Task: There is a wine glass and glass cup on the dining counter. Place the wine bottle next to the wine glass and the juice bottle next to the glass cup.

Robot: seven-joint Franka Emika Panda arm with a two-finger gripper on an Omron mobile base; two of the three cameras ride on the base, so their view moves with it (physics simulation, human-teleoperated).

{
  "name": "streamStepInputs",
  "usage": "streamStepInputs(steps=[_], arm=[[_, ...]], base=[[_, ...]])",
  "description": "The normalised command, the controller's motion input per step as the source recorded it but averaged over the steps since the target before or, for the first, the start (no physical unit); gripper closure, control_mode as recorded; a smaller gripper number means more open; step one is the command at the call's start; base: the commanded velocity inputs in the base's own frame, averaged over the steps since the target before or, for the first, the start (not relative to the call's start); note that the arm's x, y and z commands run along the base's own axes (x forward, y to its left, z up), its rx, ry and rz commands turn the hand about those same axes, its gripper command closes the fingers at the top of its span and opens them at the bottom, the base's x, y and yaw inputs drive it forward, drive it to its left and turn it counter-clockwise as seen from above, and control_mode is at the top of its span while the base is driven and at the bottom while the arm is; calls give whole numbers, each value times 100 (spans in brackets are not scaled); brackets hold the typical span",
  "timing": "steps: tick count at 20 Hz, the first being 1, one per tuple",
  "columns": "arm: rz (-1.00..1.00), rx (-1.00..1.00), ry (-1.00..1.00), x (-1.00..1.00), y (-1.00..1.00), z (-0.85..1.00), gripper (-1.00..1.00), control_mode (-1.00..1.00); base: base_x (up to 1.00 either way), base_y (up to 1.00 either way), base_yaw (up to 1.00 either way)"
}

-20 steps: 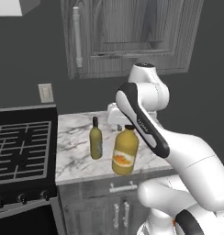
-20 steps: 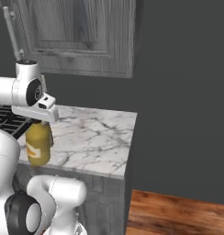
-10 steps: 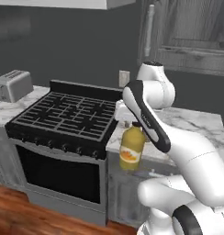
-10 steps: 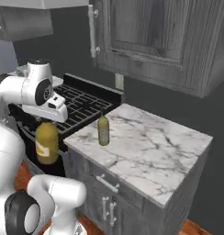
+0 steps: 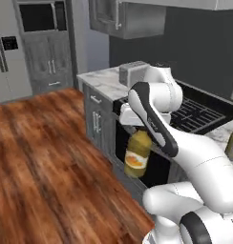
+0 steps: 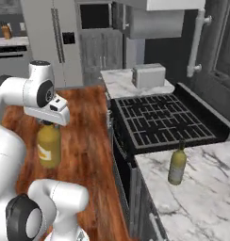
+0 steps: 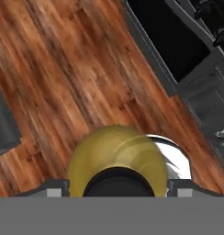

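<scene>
My gripper (image 5: 139, 128) is shut on the neck of the juice bottle (image 5: 137, 153), a stout orange-yellow bottle with a white-and-orange label. The bottle hangs upright in the air over the wooden floor, in front of the stove. In the right base view the gripper (image 6: 50, 123) holds the juice bottle (image 6: 49, 147) at the left. From the hand view the juice bottle (image 7: 116, 151) sits between the fingertips of the gripper (image 7: 117, 184), seen from above. The slim olive wine bottle (image 6: 177, 164) stands on a small marble counter (image 6: 201, 193) right of the stove. The wine glass, glass cup and dining counter are out of view.
A black gas stove (image 6: 159, 117) with a dark oven front (image 5: 159, 167) stands close behind the held bottle. A toaster (image 6: 148, 75) sits on the marble top beyond it. Open wooden floor (image 5: 42, 157) spreads to the left, and a tall fridge (image 6: 51, 37) stands at the back.
The whole picture has swung: the base has turned away from the small marble counter toward the open floor. The juice bottle stays in the shut gripper; the wine bottle stays on its counter.
</scene>
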Motion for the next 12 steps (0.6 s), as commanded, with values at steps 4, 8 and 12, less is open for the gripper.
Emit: streamStepInputs(steps=[4,8,12], arm=[[0,0,0,0,0,0,100,100],[0,0,0,0,0,0,100,100],[0,0,0,0,0,0,100,100]], base=[[0,0,100],[0,0,100],[21,-5,62]])
